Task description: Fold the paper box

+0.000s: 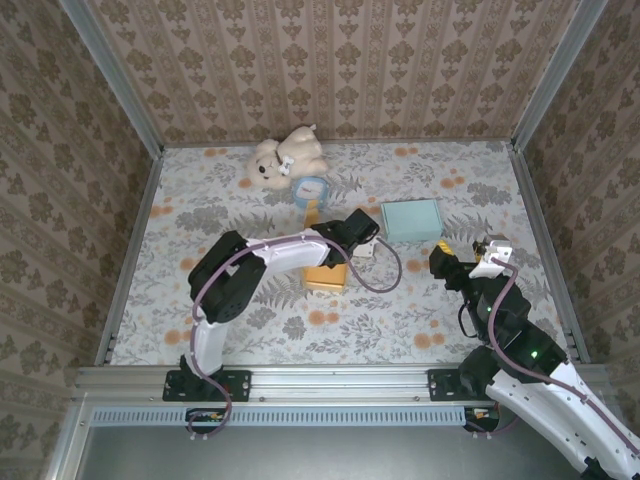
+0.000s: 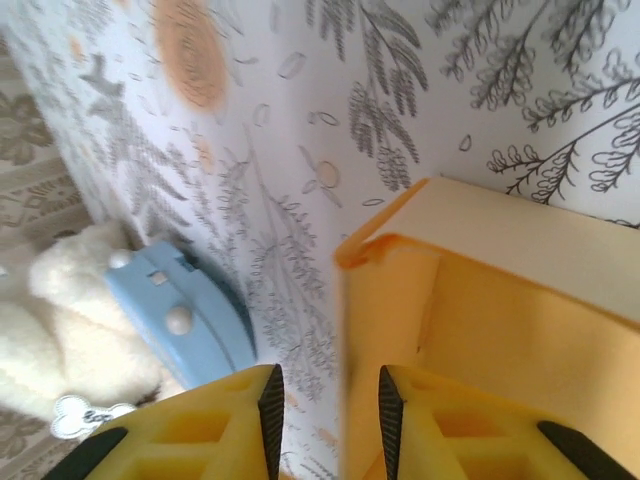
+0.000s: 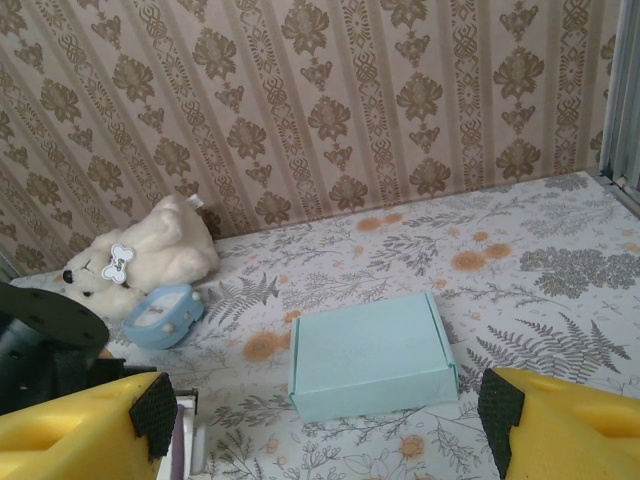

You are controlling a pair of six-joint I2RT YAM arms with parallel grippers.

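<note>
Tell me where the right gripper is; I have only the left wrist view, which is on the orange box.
Observer: The right gripper hangs open and empty on the right of the table, apart from your orange box.
Operator: What is in front of it?
Observer: A closed light-blue box, lying flat.
Operator: Where is that from my box?
Observer: In the top view it lies beyond and to the right of the orange box, not touching it.

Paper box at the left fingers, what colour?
The paper box is yellow-orange, clearest in the left wrist view.
</note>
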